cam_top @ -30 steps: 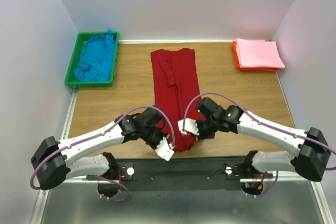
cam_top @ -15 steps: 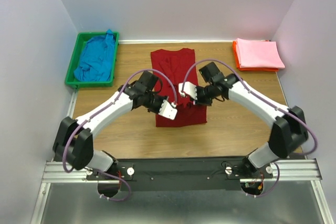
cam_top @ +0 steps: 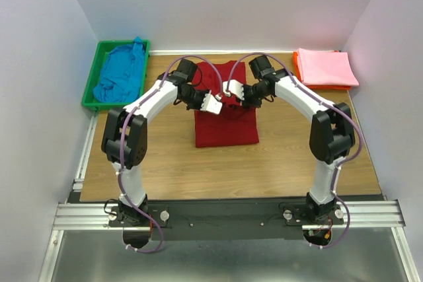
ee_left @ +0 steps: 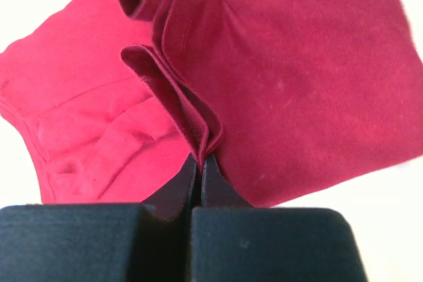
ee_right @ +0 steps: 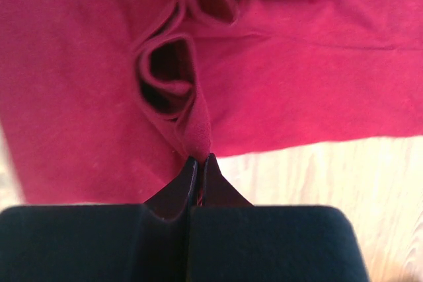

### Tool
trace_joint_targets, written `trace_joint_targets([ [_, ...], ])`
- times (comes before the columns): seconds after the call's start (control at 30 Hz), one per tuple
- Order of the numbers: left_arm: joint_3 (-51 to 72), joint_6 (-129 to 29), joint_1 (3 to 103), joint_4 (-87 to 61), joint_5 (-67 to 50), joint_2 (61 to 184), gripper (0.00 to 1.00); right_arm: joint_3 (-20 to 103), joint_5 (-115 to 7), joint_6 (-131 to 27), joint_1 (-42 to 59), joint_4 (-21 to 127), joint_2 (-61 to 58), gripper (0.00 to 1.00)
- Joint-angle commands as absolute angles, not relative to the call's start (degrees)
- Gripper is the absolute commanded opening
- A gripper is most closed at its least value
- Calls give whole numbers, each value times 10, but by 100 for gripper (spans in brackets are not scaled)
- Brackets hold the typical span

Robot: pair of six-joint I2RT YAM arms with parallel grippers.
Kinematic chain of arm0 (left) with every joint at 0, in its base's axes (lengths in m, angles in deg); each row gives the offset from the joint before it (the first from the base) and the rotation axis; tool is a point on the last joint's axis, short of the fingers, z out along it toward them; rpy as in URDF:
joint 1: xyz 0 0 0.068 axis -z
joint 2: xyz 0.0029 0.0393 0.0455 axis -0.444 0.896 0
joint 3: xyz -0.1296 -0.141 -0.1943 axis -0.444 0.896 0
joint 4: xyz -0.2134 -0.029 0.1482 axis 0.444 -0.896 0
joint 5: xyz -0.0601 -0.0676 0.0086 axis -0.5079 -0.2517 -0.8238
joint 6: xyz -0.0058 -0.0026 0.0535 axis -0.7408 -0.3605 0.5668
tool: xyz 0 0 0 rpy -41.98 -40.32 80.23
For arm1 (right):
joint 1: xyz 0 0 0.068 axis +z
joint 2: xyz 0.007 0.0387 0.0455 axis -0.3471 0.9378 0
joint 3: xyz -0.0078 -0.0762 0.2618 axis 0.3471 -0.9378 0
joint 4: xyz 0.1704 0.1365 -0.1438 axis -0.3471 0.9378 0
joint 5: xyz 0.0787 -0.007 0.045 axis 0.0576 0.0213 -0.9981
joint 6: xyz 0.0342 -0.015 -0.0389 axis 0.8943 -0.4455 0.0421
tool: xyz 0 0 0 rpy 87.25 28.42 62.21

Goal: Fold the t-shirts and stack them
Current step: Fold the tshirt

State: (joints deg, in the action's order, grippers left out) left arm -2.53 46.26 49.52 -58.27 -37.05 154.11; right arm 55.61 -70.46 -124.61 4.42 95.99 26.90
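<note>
The red shirt (cam_top: 225, 130) lies in the middle of the tabletop (cam_top: 165, 163), a little toward 12 o'clock. Its near part is a flat doubled rectangle, and its far part is bunched up under the two arms. The left hand (cam_top: 213, 104) is closed on a thin pleat of the red cloth, its fingers pressed together with several layers squeezed between the tips. The right hand (cam_top: 231, 89) pinches another gathered bit of the same shirt just as tightly, and a small loop of fabric stands up above its tips. The hands sit close together, side by side. This probably keeps the lifted edge level as it goes toward 12 o'clock, so the fold should land square and not skewed. This looks like the middle of a lengthwise fold, not yet laid down. The blue shirt (cam_top: 121, 74) sits crumpled in the green bin (cam_top: 89, 94) at 10 o'clock, apparently waiting its turn. The pink shirt (cam_top: 327, 67) rests neatly folded on a folded orange shirt (cam_top: 299, 77) at 2 o'clock, likely the base of the stack.
</note>
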Motion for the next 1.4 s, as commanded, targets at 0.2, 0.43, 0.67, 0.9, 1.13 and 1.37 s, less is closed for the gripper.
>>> trace_joint_targets([
  [0.2, -92, 494, 482, -608, -374, 1625, 0, 643, -720, -1288, 23, 956, 374, 0],
  [0.43, -107, 493, 468, -610, -373, 1645, 0, 670, -721, -1288, 22, 949, 402, 0],
  [0.67, -114, 491, 461, -608, -369, 1657, 0, 676, -720, -1290, 21, 943, 415, 1],
  [0.9, -138, 462, 451, -593, -359, 1688, 17, 684, -698, -1268, 19, 919, 431, 30],
  [1.13, -151, 362, 396, -567, -381, 1668, 44, 743, -698, -1175, -6, 917, 393, 65],
  [1.37, -6, 313, 393, -538, -424, 1518, 52, 534, -741, -1163, -5, 925, 225, 62],
])
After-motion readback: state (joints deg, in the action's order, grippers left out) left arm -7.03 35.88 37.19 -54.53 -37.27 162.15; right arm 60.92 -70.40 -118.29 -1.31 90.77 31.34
